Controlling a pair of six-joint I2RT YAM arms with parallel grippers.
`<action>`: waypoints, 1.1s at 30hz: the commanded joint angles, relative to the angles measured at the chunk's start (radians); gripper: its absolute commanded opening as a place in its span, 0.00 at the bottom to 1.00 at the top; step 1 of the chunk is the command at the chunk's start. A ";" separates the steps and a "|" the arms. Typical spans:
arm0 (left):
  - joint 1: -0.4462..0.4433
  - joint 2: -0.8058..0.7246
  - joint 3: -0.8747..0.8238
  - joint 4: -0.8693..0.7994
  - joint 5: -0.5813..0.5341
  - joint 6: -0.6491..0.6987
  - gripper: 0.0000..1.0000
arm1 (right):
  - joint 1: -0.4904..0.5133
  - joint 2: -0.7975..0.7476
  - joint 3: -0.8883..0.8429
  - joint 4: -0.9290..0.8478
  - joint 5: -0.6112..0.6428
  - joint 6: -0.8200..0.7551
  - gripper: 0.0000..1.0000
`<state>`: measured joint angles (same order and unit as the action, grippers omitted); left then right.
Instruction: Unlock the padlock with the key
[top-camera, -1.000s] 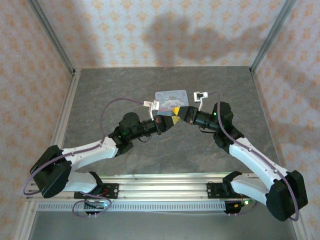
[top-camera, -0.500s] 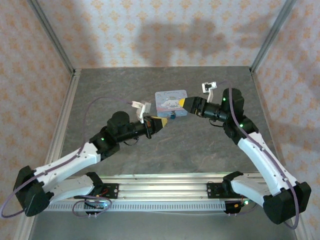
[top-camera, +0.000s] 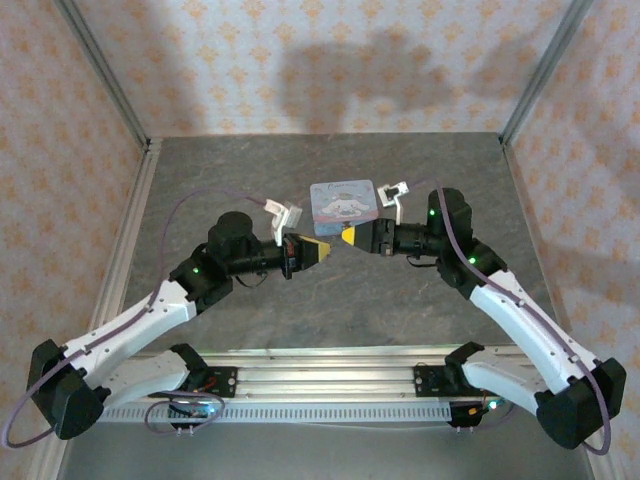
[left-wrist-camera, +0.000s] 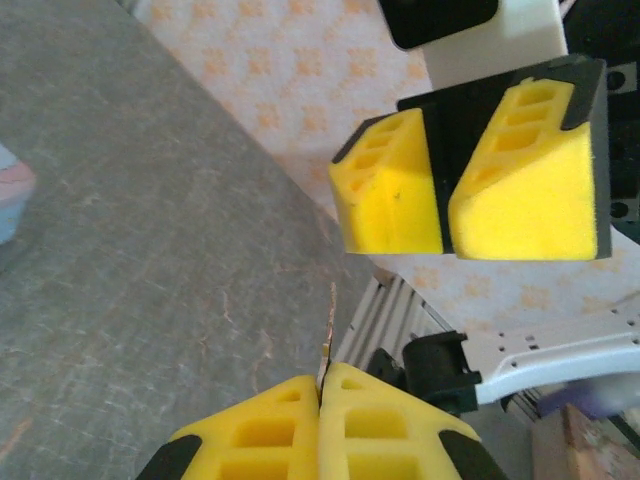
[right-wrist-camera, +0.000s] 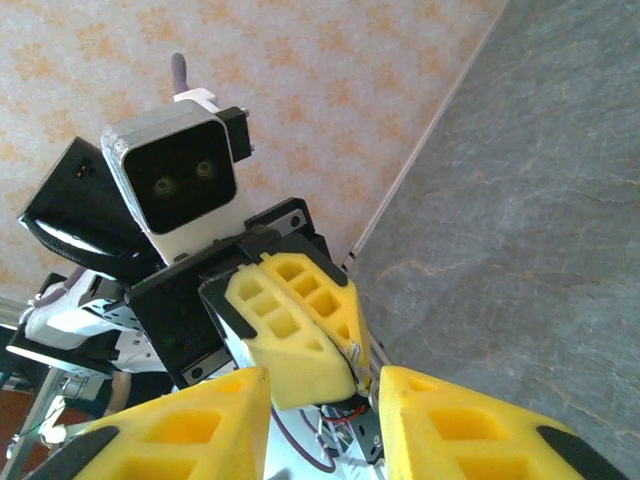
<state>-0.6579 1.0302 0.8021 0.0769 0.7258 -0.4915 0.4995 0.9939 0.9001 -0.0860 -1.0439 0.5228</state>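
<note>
Key (left-wrist-camera: 329, 335): you have this thin pale sliver pinched edge-on between the closed pads of your left gripper (left-wrist-camera: 320, 385). Its tip pokes out toward the right gripper (left-wrist-camera: 446, 205), likely so it can go in tip-first. The right jaws stand slightly apart, gripping nothing visible. The 2 grippers face off just in front of the pale-blue tin (top-camera: 343, 200), whose cartoon lid's lettering is too small to read. You cannot tell where the padlock lies.

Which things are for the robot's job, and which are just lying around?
For the job: the key, pinched by the left gripper, jaws shut; the right gripper facing it, jaws apart; the pale-blue tin.
Just lying about: nothing.
</note>
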 joint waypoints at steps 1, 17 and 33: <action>0.010 0.003 0.044 0.009 0.089 0.020 0.00 | 0.020 0.005 -0.003 0.074 -0.006 -0.002 0.33; 0.012 0.023 0.034 0.067 0.120 -0.025 0.00 | 0.051 0.058 -0.004 0.059 0.001 -0.021 0.19; 0.032 0.018 0.055 -0.024 0.028 -0.063 0.36 | 0.051 0.067 0.047 -0.082 0.082 -0.159 0.00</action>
<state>-0.6392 1.0649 0.8185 0.0853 0.7952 -0.5312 0.5472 1.0653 0.9043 -0.0887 -1.0073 0.4576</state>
